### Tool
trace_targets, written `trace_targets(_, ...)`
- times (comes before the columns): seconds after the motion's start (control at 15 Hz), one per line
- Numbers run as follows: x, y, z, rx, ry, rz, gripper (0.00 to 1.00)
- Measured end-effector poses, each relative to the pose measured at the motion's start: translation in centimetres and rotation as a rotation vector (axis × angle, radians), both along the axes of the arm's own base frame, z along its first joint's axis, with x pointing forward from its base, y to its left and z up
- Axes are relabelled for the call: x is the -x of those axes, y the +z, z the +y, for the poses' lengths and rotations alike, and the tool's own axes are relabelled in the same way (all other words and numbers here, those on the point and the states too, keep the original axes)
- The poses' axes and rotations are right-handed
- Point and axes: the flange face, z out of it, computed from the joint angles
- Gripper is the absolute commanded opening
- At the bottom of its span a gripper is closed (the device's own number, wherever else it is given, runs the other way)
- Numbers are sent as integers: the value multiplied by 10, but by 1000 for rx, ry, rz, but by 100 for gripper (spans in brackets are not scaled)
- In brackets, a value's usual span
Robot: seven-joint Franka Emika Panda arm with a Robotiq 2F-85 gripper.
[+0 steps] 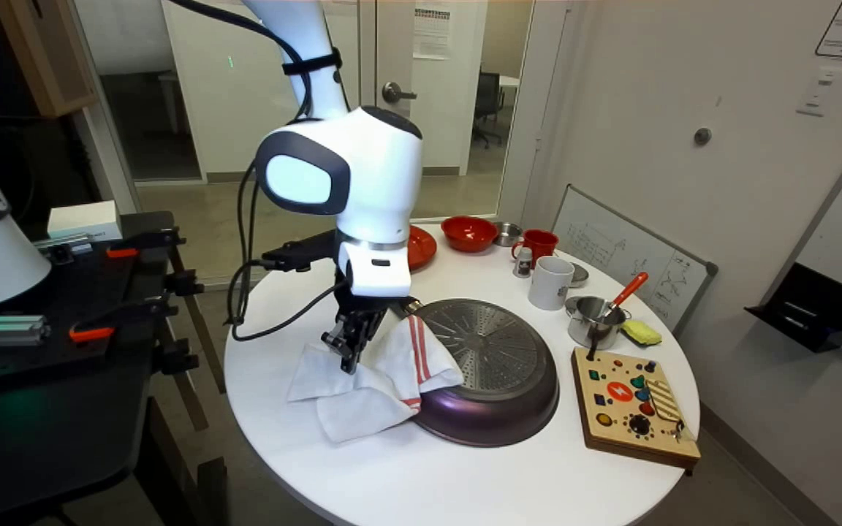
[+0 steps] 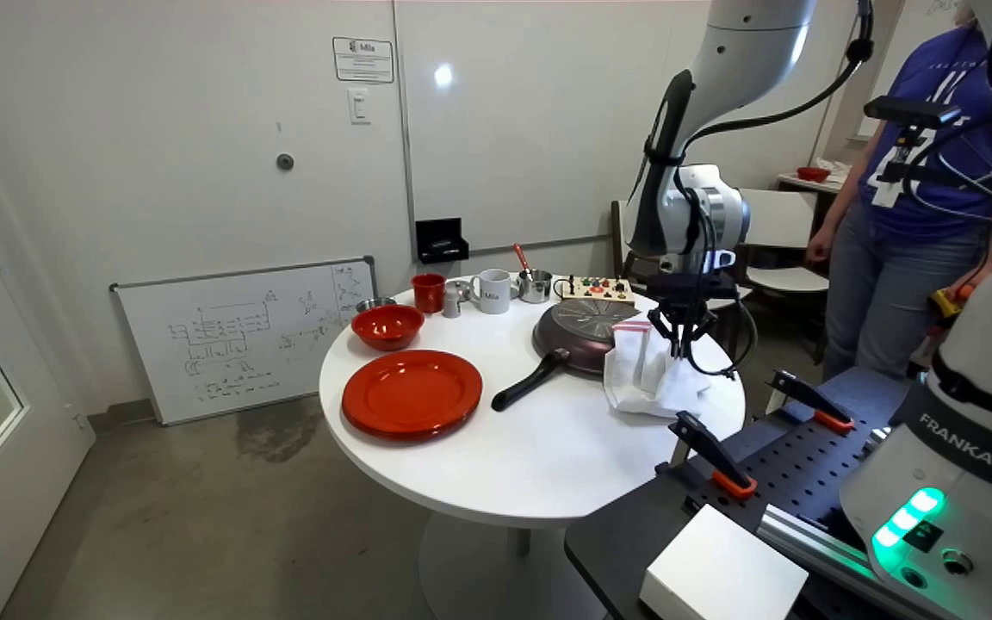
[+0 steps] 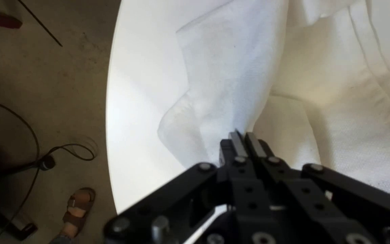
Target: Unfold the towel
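The white towel with red stripes lies bunched and folded, with part of it against and over the pan's edge. It shows in both exterior views and fills much of the wrist view. My gripper points down over the towel's pan-free side in both exterior views. In the wrist view its fingertips are nearly together, and a raised fold of the towel runs into the narrow gap between them. The cloth deep between the fingers is hidden.
An upside-down pan stands beside the towel, its handle toward the red plates. A wooden button box, a metal pot, a white mug and a red bowl stand farther along the round table.
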Motion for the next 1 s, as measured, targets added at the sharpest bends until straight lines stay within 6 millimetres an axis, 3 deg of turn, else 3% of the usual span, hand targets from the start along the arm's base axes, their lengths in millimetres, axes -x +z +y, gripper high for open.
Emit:
trace_targets(0.6,11,11,42,78,251,132,3)
trace_targets(1.0,21,16,57,71,392,167,3)
